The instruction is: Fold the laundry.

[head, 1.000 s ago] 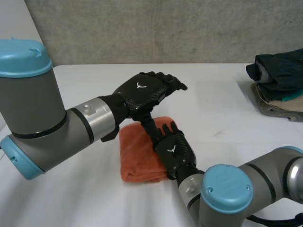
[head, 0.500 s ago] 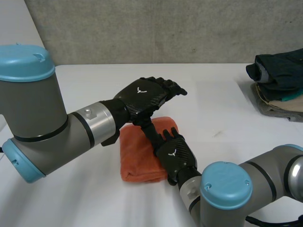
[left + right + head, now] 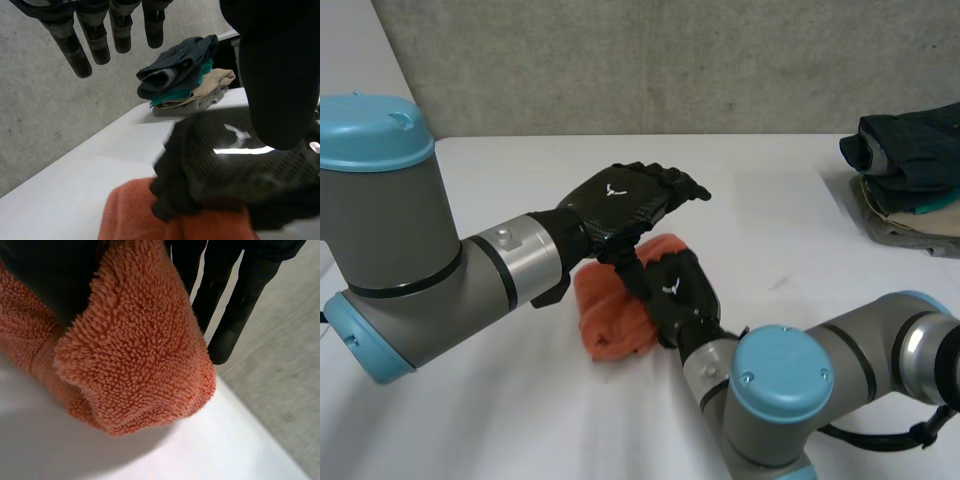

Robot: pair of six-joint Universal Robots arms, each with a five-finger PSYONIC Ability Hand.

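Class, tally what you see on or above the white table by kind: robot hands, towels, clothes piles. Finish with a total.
hands: 2, the left hand and the right hand
towel: 1
clothes pile: 1
Total: 4

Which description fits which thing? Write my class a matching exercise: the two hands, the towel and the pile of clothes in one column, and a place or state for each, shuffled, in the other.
Column one:
1. left hand
2. right hand
3. towel
4. pile of clothes

Column two:
A. fingers curled round the towel
B. stacked at the far right edge of the table
C. above the towel, fingers straight
D. orange, bunched up near the middle of the table

Pairs: 1-C, 2-A, 3-D, 4-B
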